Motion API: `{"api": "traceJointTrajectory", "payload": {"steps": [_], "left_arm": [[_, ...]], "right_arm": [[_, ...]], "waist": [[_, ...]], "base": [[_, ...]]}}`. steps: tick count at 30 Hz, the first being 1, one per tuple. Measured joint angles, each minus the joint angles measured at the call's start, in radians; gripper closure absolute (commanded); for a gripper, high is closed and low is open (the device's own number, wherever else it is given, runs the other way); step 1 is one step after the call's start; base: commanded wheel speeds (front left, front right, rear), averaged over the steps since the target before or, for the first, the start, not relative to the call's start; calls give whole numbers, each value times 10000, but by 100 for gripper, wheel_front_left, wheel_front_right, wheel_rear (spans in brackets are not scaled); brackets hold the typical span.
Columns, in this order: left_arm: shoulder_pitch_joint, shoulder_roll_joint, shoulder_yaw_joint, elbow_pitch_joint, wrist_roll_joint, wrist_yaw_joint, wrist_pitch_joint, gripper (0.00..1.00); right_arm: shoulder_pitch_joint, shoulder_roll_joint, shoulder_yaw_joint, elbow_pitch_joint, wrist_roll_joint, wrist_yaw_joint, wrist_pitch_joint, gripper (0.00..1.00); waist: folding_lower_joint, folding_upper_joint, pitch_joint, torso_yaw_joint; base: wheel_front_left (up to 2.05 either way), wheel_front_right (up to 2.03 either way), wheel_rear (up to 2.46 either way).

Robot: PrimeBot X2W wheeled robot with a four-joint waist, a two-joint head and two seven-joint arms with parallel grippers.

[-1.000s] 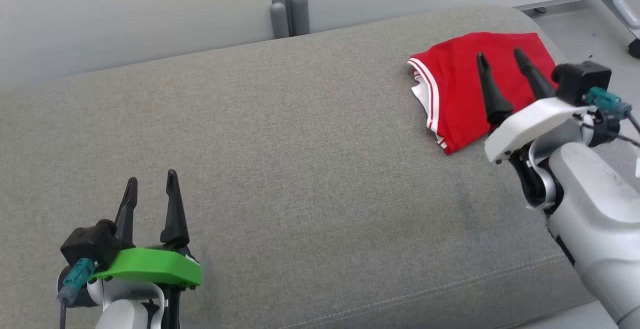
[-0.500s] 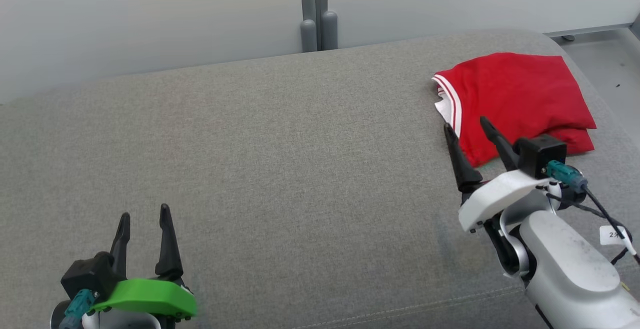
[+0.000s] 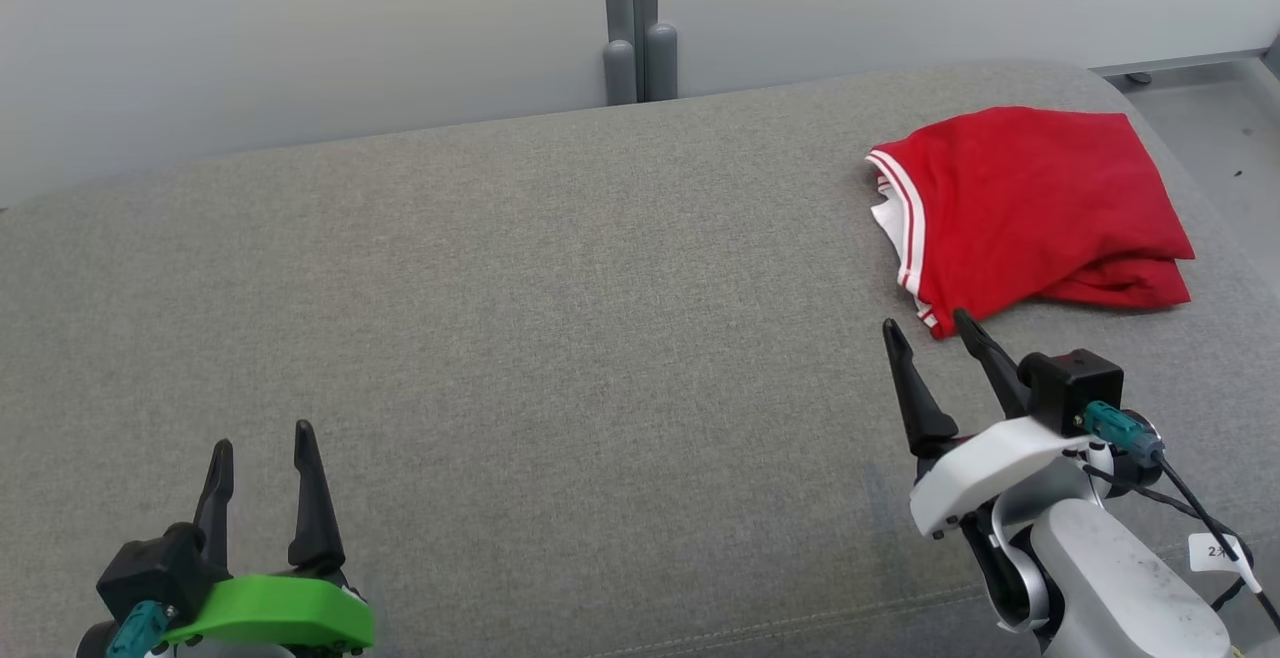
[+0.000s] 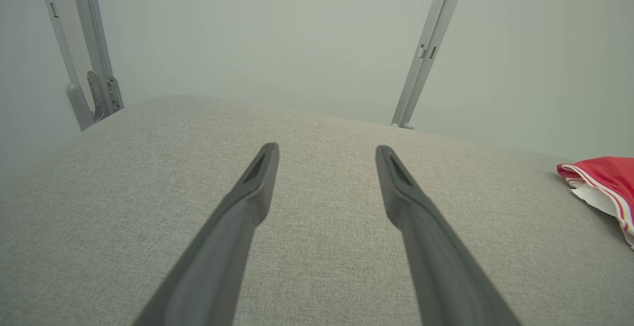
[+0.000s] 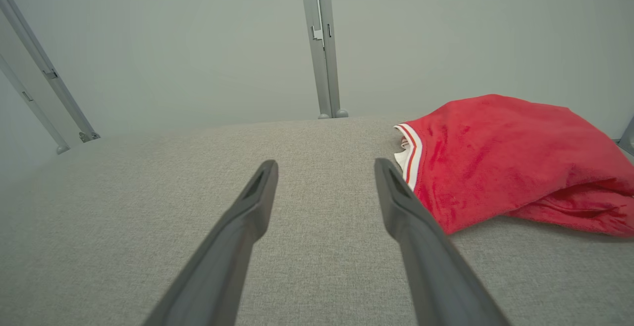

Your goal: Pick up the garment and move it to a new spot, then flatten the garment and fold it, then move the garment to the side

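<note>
Both the left gripper [image 3: 261, 435] and right gripper [image 3: 925, 319] gape empty over coarse grey upholstery [image 3: 560, 318]; the soft red garment [image 3: 1030, 198] lies folded.

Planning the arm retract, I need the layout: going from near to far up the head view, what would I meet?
left gripper → right gripper → red garment → grey post

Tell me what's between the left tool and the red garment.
Just bare grey cushion between the left tool and the red garment, per the head view.
</note>
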Motion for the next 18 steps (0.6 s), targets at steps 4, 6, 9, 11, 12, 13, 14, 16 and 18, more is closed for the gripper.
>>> {"api": "traceJointTrajectory", "payload": {"steps": [4,6,9,11,12,13,14,16,18], "left_arm": [[178,-12,6,-33,2,0,0,0],[235,-15,8,-46,15,0,0,0],[236,-17,33,-117,105,0,0,0],[237,-19,52,-144,176,0,0,0],[237,-19,54,-153,176,0,0,0],[238,-21,54,-163,178,2,0,0],[239,-21,52,-171,180,0,0,0],[241,-23,50,-178,213,2,0,0],[243,-23,48,-194,261,2,0,0]], "right_arm": [[180,92,-153,-144,-148,0,0,0],[270,136,-263,-163,-284,0,0,0],[388,144,-422,-215,-422,0,0,0],[413,148,-527,-257,-499,-2,0,0],[419,155,-577,-286,-514,-2,0,0],[424,165,-619,-320,-552,-2,0,0],[436,178,-660,-355,-587,-2,0,0],[500,219,-725,-403,-654,-2,0,0],[594,267,-769,-431,-683,-2,0,0]], "waist": [[0,0,-1,-13],[0,0,1,-16],[0,0,0,-23],[0,0,-3,-28],[0,0,-5,-30],[0,0,-7,-33],[0,0,-10,-35],[0,0,-17,-40],[0,0,-25,-44]], "base": [[0,0,0],[0,0,0],[0,0,0],[0,0,0],[0,0,0],[0,0,0],[0,0,0],[0,0,0],[0,0,0]]}}
